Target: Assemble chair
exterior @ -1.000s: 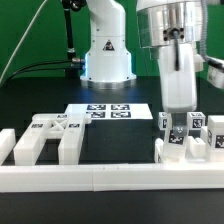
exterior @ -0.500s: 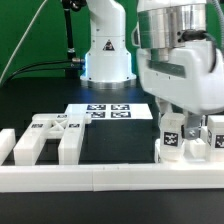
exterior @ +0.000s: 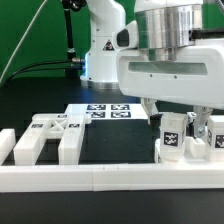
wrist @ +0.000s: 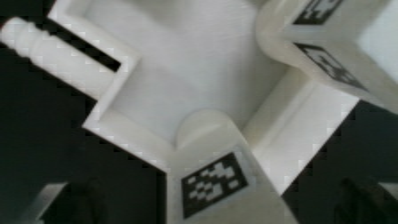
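Observation:
The chair's white parts lie in two groups against the border wall. A slotted panel with tags (exterior: 47, 134) is at the exterior view's left. A cluster of upright tagged pieces (exterior: 173, 136) stands at the right. My gripper (exterior: 176, 119) hangs over that cluster, open wide, one finger on each side of a tagged upright and touching nothing. In the wrist view the tagged block (wrist: 215, 172) stands between the dark fingers (wrist: 64, 203) on a white panel (wrist: 187, 85). A second tagged piece (wrist: 327, 40) and a ridged peg (wrist: 48, 47) sit farther off.
The long low white border wall (exterior: 100, 179) runs along the front. The marker board (exterior: 104, 110) lies flat behind the parts, in front of the arm's base (exterior: 106, 58). Black table surface shows between the two groups of parts.
The hand has turned broadside over the right cluster and its jaws have spread from narrow to wide. The tagged upright now stands free between the fingers.

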